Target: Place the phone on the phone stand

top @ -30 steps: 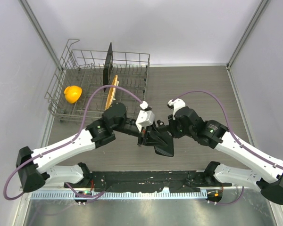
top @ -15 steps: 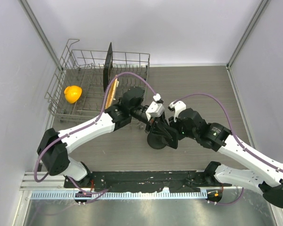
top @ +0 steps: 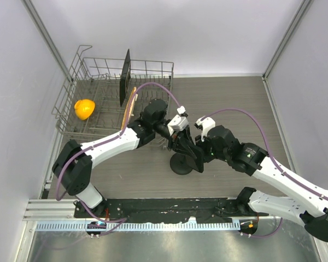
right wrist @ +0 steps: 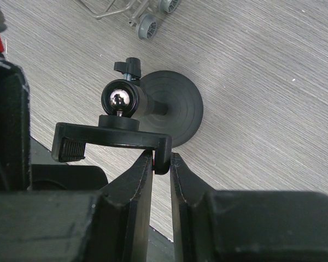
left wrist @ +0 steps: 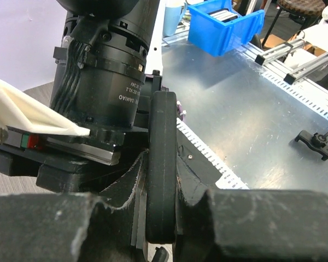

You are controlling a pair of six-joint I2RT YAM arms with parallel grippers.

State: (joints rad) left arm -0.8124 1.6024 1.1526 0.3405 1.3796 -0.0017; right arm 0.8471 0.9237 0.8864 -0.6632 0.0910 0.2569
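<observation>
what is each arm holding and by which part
Left fingers pinch the phone across its flat faces. Right fingers pinch the phone stand by one hooked end of its cradle bar.

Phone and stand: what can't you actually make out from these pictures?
- Left wrist view: only one thin edge of the phone shows. Its faces are hidden inside the left gripper.
- Right wrist view: the right gripper grips the phone stand, but only part of the phone is in this frame.
- Top view: both arms cover the spot where they meet, so whether phone and stand touch cannot be told.
</observation>
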